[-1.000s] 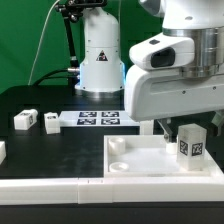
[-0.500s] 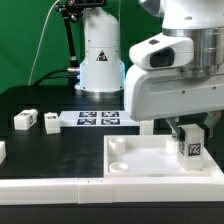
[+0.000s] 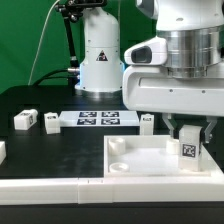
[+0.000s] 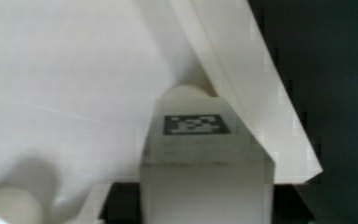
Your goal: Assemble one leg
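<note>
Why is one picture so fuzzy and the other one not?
Wrist view: the leg and white panel sit very close to the camera, so edges look soft and the tag grainy. Exterior view: farther back, sharper; the tool casts a shadow on the panel.

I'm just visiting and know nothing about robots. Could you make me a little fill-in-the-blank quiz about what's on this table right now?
1. The gripper holds a leg standing ____ over the large white panel.
2. The leg's face carries a black-and-white ____.
3. The marker board shows ____ tags.
4. Two loose legs lie toward the exterior view's ____.

Missing words: upright; tag; four; left
</note>
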### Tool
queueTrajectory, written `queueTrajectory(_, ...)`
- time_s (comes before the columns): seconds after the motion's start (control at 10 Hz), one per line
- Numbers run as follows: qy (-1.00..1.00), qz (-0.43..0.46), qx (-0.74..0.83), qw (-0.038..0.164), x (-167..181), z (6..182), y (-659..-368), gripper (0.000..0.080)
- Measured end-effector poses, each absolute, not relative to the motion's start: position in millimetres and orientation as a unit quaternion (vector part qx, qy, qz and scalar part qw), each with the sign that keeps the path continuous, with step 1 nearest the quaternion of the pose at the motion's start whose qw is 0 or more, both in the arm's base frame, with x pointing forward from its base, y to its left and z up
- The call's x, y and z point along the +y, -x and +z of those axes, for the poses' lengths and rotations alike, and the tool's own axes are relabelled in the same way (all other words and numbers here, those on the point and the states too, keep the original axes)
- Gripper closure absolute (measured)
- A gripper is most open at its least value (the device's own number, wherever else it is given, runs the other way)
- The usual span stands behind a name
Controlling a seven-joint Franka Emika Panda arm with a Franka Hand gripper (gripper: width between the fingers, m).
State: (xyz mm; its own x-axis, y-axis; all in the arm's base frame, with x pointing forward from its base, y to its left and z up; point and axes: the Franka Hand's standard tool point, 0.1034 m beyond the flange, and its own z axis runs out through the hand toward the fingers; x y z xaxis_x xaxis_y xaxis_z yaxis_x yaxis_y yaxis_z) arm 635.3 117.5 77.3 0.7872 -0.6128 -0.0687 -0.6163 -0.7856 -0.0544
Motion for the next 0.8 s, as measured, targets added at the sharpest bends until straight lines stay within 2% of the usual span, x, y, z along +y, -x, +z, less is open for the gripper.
queueTrajectory(0.3,0.892,0.024,0.450,0.027,119.9,77.3,-634.6,0.0508)
queueTrajectory(0.6,0.847,0.027,0.530,0.026,119.3,77.2,-635.0,0.0507)
queueTrajectory(0.7,0.847,0.027,0.530,0.026,119.7,76.7,-634.7,0.0413)
queueTrajectory(0.8,0.856,0.027,0.515,0.026,119.5,76.6,-634.7,0.0413)
